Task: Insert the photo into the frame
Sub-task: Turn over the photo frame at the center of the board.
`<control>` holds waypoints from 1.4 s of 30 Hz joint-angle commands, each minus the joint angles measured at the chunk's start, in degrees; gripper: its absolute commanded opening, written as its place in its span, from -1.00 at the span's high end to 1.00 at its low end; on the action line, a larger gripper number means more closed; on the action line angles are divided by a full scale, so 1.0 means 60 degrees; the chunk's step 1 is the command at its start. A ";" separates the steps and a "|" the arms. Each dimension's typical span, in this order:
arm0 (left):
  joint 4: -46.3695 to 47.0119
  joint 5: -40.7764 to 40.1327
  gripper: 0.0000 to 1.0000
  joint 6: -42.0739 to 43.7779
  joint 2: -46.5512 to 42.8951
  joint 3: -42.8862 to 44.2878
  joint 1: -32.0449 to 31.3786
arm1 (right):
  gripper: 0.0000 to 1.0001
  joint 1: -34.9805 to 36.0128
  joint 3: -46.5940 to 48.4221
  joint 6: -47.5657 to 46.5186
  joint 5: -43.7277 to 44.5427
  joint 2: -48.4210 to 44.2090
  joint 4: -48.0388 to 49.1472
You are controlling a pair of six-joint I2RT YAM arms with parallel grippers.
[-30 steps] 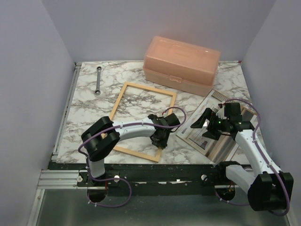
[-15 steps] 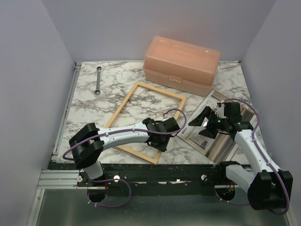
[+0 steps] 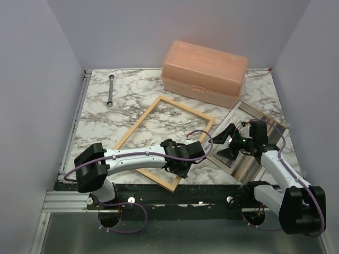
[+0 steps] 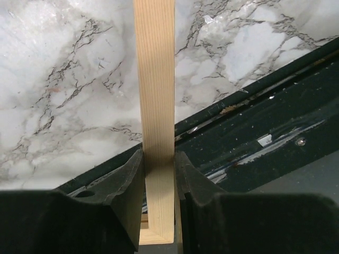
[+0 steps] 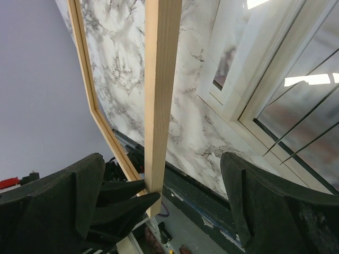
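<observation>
Marbled table (image 3: 95,108) from above: the frame (image 3: 137,123) lies slanted at its middle, the left gripper (image 3: 179,169) pinching its near right corner. The photo (image 3: 221,157) lies just right of it, below the right gripper (image 3: 226,142).

Left wrist: both fingers (image 4: 127,185) squeeze the frame's wooden rail.

Right wrist: jaws spread wide above rail and photo.

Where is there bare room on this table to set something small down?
Bare marble lies between the wrench and the peach box, and along the left edge of the table beside the frame. The right side is crowded: the photo, the open right gripper, and the left gripper shut on the frame's near corner.
</observation>
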 commanded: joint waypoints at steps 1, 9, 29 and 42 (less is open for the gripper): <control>-0.0383 -0.0567 0.93 -0.0301 -0.0738 0.0482 -0.0249 | -0.99 0.0018 -0.0390 0.0596 -0.0576 0.0217 0.1210; -0.0012 -0.0225 0.95 -0.0212 -0.1423 0.0292 -0.0484 | -0.96 0.0016 -0.0849 0.1360 -0.1087 0.0538 0.2836; 0.0700 -0.0076 0.89 -0.0491 -0.2415 -0.0207 -0.1091 | 0.43 0.0017 -0.0478 0.2146 -0.1482 0.1395 0.4398; -0.0307 -0.0560 -0.49 0.0018 -0.2716 0.1191 -0.1091 | 0.94 0.0012 0.3074 0.0013 -0.0537 0.0947 -0.0868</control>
